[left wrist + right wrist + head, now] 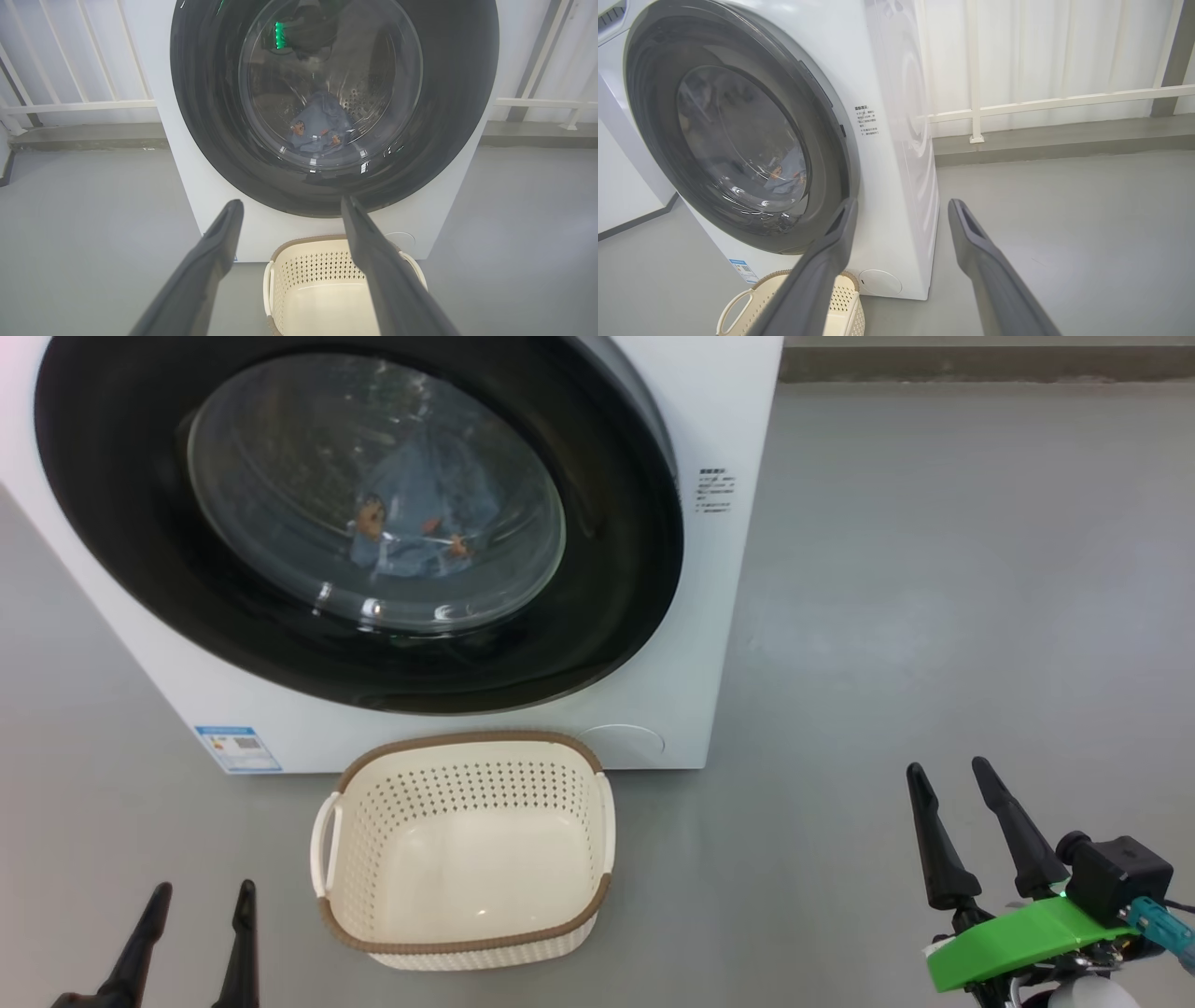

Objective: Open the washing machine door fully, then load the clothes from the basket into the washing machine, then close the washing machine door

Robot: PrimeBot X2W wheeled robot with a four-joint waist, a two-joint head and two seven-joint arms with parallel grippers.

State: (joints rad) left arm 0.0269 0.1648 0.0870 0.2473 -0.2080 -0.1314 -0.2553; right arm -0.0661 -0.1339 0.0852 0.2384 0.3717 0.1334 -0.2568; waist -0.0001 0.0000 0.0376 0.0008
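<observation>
Clothes inside washing machine, door closed; basket bare; left gripper, right gripper spread wide, unladen.

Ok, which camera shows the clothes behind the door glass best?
The head view: the clothes sit large and central behind the glass, blue fabric with orange prints. The left wrist view shows the clothes smaller, low in the drum; the right wrist view gives a small oblique glimpse.

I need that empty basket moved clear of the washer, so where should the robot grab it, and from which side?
Probably the left handle of the basket: a white loop standing off the short wall, with a gap for a finger. Come from the robot's left, where the open left end effector sits nearest.
</observation>
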